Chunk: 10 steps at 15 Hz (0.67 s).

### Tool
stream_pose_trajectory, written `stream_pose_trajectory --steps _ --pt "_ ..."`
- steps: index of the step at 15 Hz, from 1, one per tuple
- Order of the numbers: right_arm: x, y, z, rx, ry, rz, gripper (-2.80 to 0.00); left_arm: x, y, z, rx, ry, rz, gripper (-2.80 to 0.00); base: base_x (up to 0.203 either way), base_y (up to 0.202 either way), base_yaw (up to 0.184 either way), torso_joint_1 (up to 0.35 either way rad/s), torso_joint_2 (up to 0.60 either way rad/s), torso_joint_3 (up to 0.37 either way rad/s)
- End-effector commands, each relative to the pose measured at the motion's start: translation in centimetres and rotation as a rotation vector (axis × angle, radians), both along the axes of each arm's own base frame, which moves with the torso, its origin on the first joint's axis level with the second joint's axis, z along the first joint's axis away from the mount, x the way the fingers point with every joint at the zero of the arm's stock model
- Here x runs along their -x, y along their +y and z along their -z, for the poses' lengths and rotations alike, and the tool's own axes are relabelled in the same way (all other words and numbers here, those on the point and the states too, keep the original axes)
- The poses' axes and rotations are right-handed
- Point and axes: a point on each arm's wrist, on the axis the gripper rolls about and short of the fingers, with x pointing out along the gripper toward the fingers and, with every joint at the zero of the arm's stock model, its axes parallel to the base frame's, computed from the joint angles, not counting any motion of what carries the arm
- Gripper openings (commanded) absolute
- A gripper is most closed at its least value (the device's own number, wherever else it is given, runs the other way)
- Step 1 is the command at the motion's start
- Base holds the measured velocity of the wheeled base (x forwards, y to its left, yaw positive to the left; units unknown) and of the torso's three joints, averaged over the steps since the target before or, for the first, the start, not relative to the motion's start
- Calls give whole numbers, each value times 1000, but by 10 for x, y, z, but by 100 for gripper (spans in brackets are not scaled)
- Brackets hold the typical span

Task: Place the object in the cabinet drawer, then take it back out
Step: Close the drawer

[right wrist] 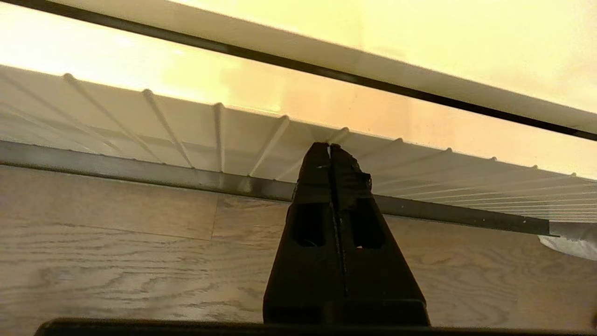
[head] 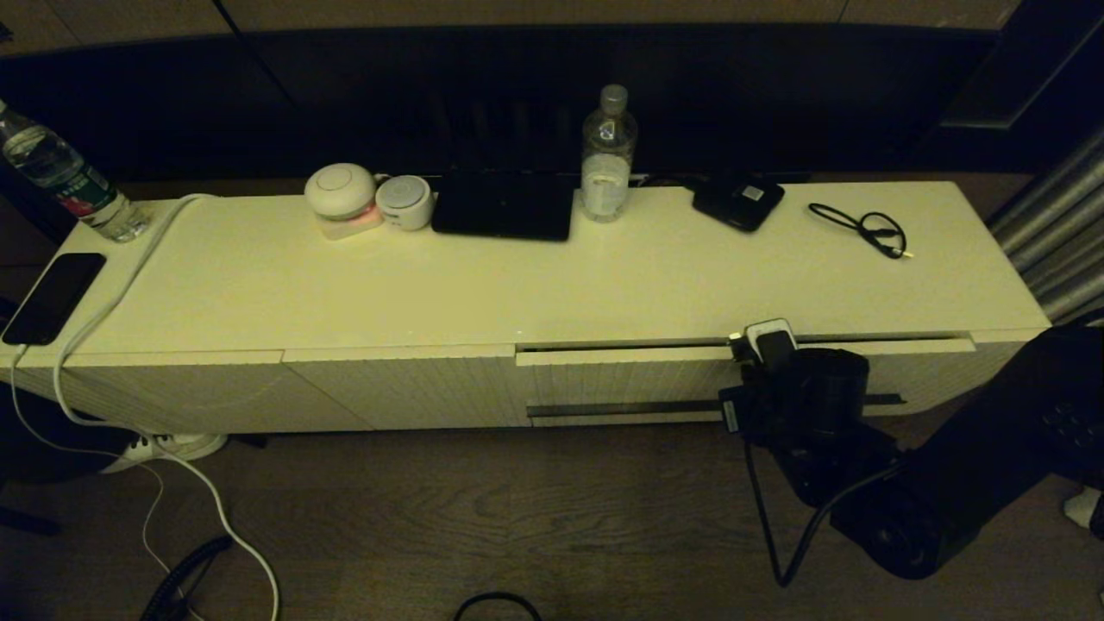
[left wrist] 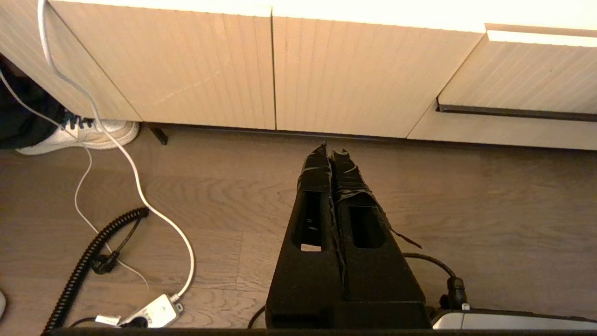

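A flat black router-like device lies at the back of the cabinet top. The cabinet drawer [head: 630,379] is on the right half of the cabinet, pulled out a little, with a thin dark gap along its top. Its ribbed front [right wrist: 186,135] and handle slot [right wrist: 140,168] fill the right wrist view. My right gripper [right wrist: 330,148] is shut, empty, with its tips against the ribbed front just above the slot. My left gripper [left wrist: 331,151] is shut and empty, low over the floor before the slotless panels.
On the cabinet top are a water bottle [head: 608,155], a small black box [head: 737,201], a looped black cable [head: 862,228], two round white devices [head: 341,194], a phone [head: 53,296] and another bottle [head: 69,177]. White cables [left wrist: 116,144] and a coiled black cord [left wrist: 86,261] lie on the floor.
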Motion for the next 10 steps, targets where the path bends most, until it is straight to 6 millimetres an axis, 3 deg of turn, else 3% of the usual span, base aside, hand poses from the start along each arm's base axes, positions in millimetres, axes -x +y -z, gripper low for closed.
stream_pose_trajectory --steps 1,10 --pt "2 3 -1 -3 -10 -10 -280 0 0 0 1 -2 -1 -280 0 0 0 0 0 0" --pt "5 4 8 -16 -9 19 -280 0 0 0 1 -2 -1 -280 0 0 0 0 0 0"
